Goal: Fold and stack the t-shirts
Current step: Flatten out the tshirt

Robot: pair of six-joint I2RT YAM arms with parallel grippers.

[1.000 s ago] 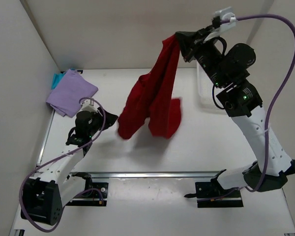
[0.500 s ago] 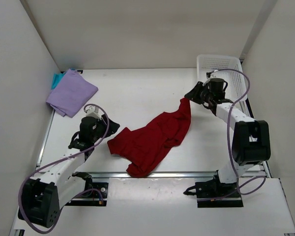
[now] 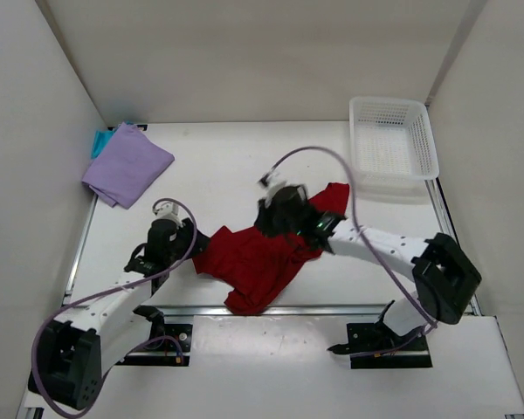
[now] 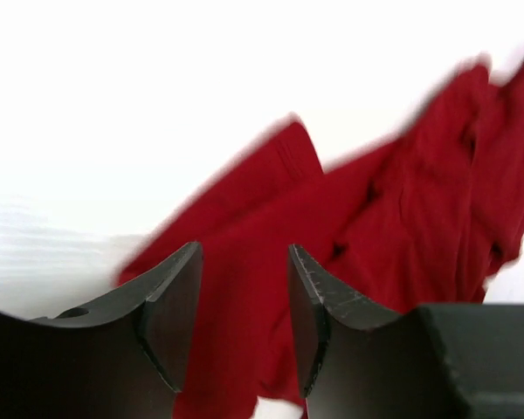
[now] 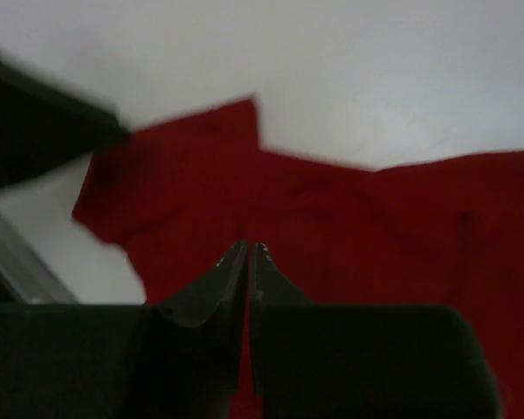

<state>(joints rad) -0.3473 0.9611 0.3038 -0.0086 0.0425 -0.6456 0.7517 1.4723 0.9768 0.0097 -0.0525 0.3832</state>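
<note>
The deep red t-shirt (image 3: 258,262) lies crumpled on the table near the front middle. My right gripper (image 3: 266,220) reaches across it from the right, just over its upper part. In the right wrist view the right gripper (image 5: 248,246) is shut with nothing between its fingers, and the red t-shirt (image 5: 349,227) lies below. My left gripper (image 3: 195,240) is at the shirt's left edge. Seen from the left wrist, this gripper (image 4: 244,253) is open, with the red t-shirt (image 4: 402,209) spread beyond it. The lavender t-shirt (image 3: 127,163) lies folded at the far left on a teal t-shirt (image 3: 99,140).
A white lattice basket (image 3: 386,102) stands at the far right corner. White walls close in the table on the left, back and right. A metal rail (image 3: 271,308) runs along the front edge, between the arm bases.
The right arm brought the hanging red t-shirt down onto the table, let it go and swung left over it. The left gripper shifted slightly toward the shirt's edge.
</note>
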